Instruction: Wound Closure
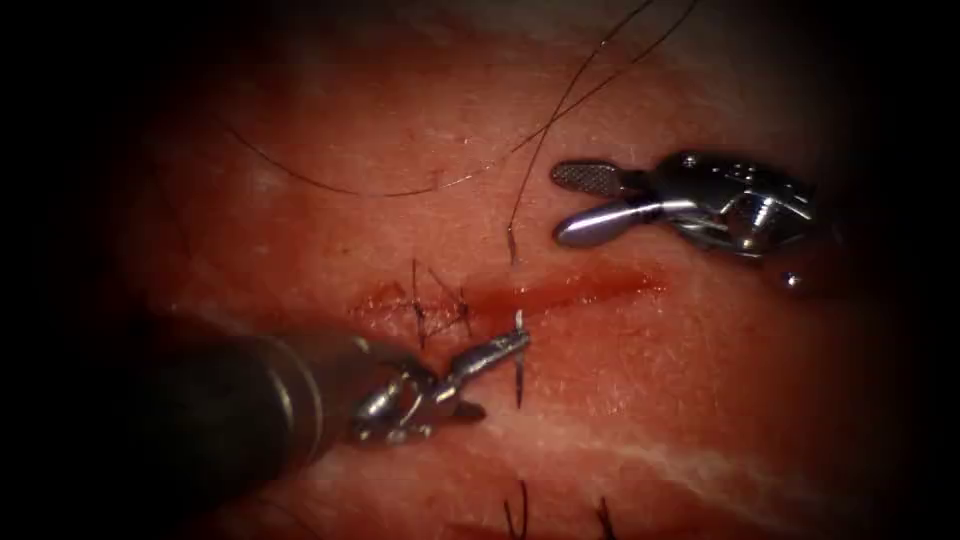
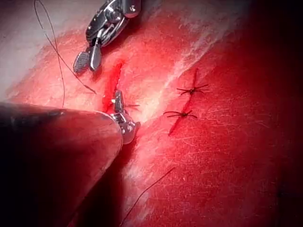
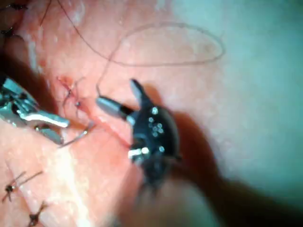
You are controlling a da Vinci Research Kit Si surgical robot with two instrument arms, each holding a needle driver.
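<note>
The cut (image 1: 570, 290) runs across the tissue (image 1: 700, 400) with red fluid in it; a knotted stitch (image 1: 432, 312) closes its left part. Just right of that stitch, my left tool (image 1: 508, 347) is open at the curved needle (image 1: 518, 385) near its middle, at the cut's near edge. The needle stands out of the tissue there. On the far edge, the thread (image 1: 520, 190) ends in a thicker piece that meets the tissue. My right tool (image 1: 560, 205) hovers open above the cut's right part, holding nothing. The left wrist view shows the left tool (image 2: 117, 100) and the right tool (image 2: 87, 61).
Loose thread (image 1: 400, 193) loops over the far tissue and leaves at the top. Older stitches (image 2: 191, 89) lie on another closed cut nearer the front. The left arm's shaft (image 1: 200, 400) covers the lower left. The needle (image 3: 75, 137) and open right tool (image 3: 116, 91) show in the right wrist view.
</note>
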